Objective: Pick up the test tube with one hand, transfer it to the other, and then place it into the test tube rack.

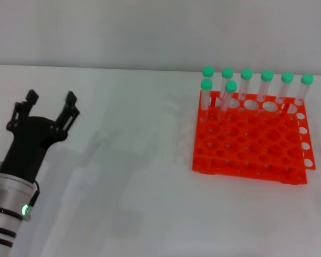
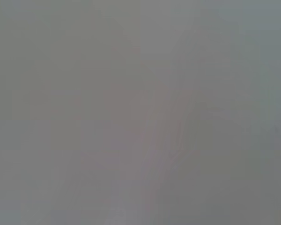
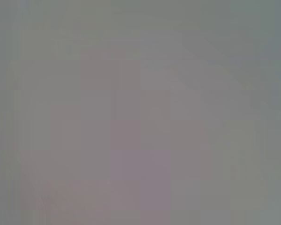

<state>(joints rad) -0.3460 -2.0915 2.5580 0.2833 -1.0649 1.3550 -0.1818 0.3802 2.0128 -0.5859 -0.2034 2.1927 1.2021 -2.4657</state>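
Observation:
My left gripper hovers over the white table at the left in the head view, open with nothing between its black fingers. The orange-red test tube rack stands at the right. Several clear test tubes with green caps stand upright in its far rows. No tube lies loose on the table or sits in the gripper. My right gripper is out of view. Both wrist views show only a blank grey field.
The white table stretches between the left arm and the rack. A pale wall runs along the back edge.

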